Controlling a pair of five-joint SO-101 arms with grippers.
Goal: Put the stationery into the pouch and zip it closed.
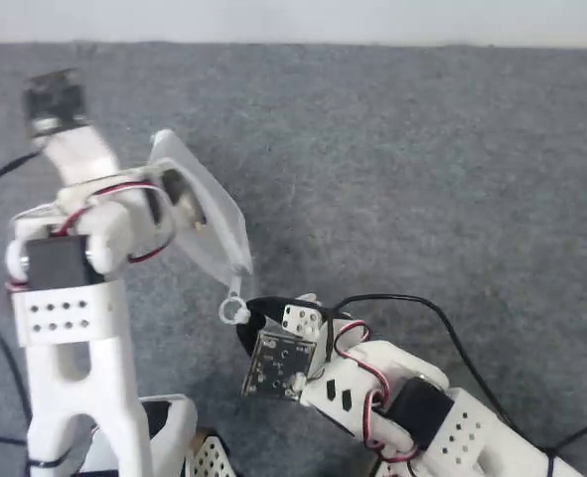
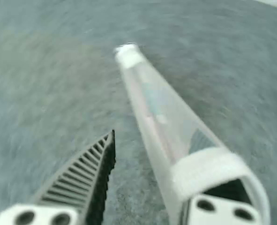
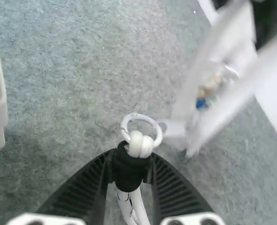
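Tabletop (image 1: 452, 149): grey and carpet-like. The pouch hangs above it rather than lying on it, so nothing underneath will brace a pull.

Pouch (image 1: 202, 214): translucent, lifted and tilted at the left arm, with its lower corner pointing toward the right arm. The step in hand looks like the zipping. How far the zip is already drawn cannot be told. The pull should run straight along the zip line, since a sideways tug would probably swing the pouch instead of moving the slider.

Left pincer (image 2: 133, 140): carries one end of the pouch, which is seen edge-on (image 2: 161, 112) in the left wrist view. I cannot tell whether it is clamped. It has to act as the fixed anchor, pulling against the right arm so the zip line is taut.

Right pincer (image 3: 131, 158): closed on the black tab of the zip pull (image 3: 129, 171), just beside the pouch's corner. The hold looks centred. Moving slowly and evenly should stop the small tab slipping out.

Ring (image 3: 139, 125): white. It sits with a white bead (image 3: 139, 143) just past the pincer tips, toward the pouch, and neither is inside the grip.

Stationery (image 3: 206, 93): small coloured pieces show through the pouch wall, inside it. Which items they are cannot be made out. Keep the opening uppermost until the zip is shut.
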